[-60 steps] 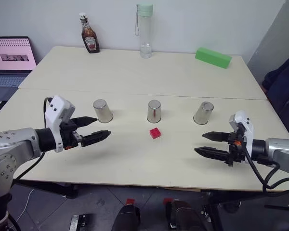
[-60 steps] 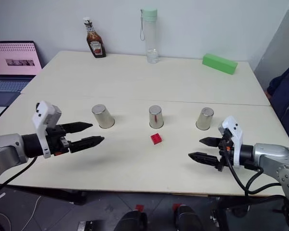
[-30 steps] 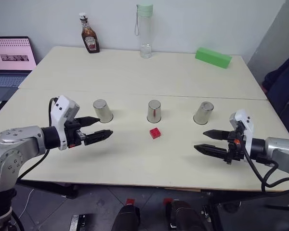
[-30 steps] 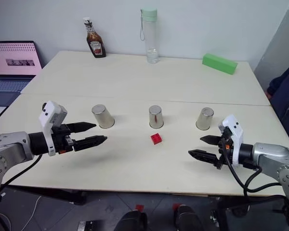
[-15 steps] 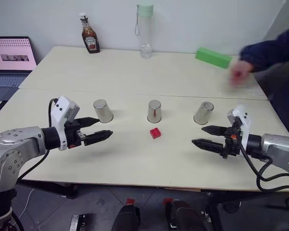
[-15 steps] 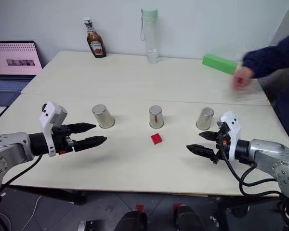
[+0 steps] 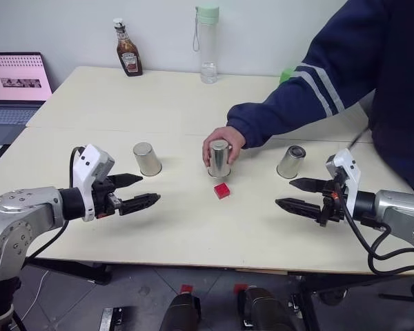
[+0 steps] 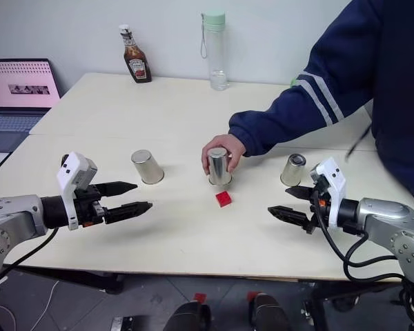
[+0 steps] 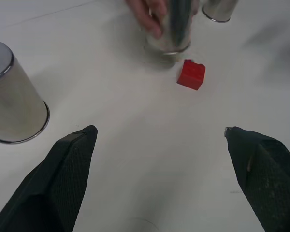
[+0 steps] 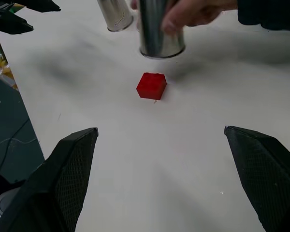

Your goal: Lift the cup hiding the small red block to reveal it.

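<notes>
Currently head view: person's hand (image 7: 224, 141) grips the middle cup (image 7: 219, 158) at frame centre, probably to hide the small red block (image 7: 223, 190) lying bare just below. Left gripper (image 7: 139, 192) and right gripper (image 7: 294, 195) hover spread, empty. Wrist views: same block exposed.

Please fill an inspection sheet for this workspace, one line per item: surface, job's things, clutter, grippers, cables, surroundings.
Surface: pale table, seam across the middle.
Job's things: three upturned silver cups in a row; left cup and right cup stand free; a person's hand grips the middle cup. The small red block lies uncovered just in front of it.
Clutter: ketchup bottle, clear water bottle, green block mostly behind the sleeve.
Grippers: left gripper and right gripper both open, over the table, holding nothing.
Cables: black cable at the right wrist.
Surroundings: laptop at the left, white wall.
</notes>
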